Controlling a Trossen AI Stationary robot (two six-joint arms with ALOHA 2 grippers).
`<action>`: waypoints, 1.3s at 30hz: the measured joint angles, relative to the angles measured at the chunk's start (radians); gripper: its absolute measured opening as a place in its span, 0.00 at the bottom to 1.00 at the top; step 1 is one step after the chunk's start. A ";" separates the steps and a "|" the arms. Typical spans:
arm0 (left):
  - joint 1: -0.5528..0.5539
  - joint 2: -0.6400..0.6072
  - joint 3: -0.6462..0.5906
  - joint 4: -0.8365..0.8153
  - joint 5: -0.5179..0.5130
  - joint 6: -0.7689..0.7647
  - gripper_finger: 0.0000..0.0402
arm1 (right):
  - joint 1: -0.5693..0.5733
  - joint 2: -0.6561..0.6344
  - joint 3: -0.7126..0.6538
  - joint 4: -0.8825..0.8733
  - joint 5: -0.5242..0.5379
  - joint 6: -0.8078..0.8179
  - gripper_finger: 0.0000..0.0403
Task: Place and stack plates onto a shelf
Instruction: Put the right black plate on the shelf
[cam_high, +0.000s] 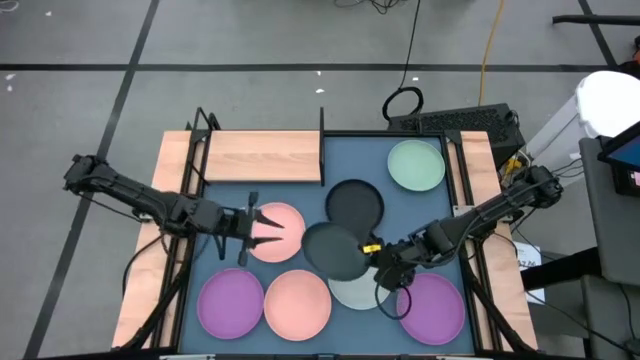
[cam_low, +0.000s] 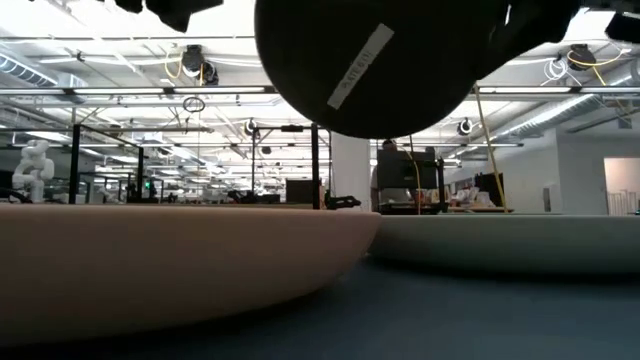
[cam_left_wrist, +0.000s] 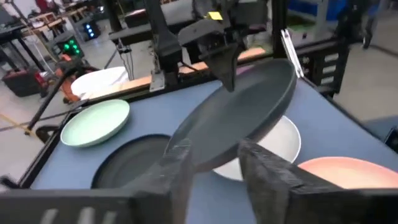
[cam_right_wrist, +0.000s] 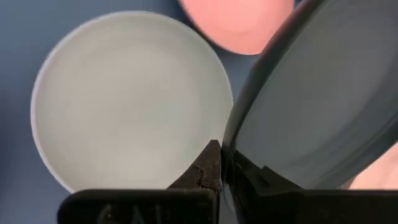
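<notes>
High view, places given from the shelf (cam_high: 265, 156). My right gripper (cam_high: 379, 262) pinches the rim of a black plate (cam_high: 334, 250), well below and to the right of the shelf. A second black plate (cam_high: 356, 203) lies just off the shelf's lower right corner. My left gripper (cam_high: 251, 228), fingers spread, sits over a pink plate (cam_high: 281, 231) directly below the shelf.

smooth, seemingly plastic black plate (cam_left_wrist: 239, 109); light wood shelf (cam_high: 262, 157); matt mat (cam_high: 455, 225).
</notes>
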 joint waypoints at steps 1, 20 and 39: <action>-0.012 0.021 0.010 0.003 -0.012 0.014 0.40 | 0.000 0.000 -0.006 0.013 -0.001 -0.026 0.01; -0.175 0.364 0.265 -0.139 -0.212 0.137 0.53 | 0.000 0.000 -0.023 0.059 -0.005 -0.142 0.01; -0.166 0.424 0.265 -0.092 0.009 0.185 0.48 | 0.000 0.000 -0.022 0.126 -0.168 -0.267 0.01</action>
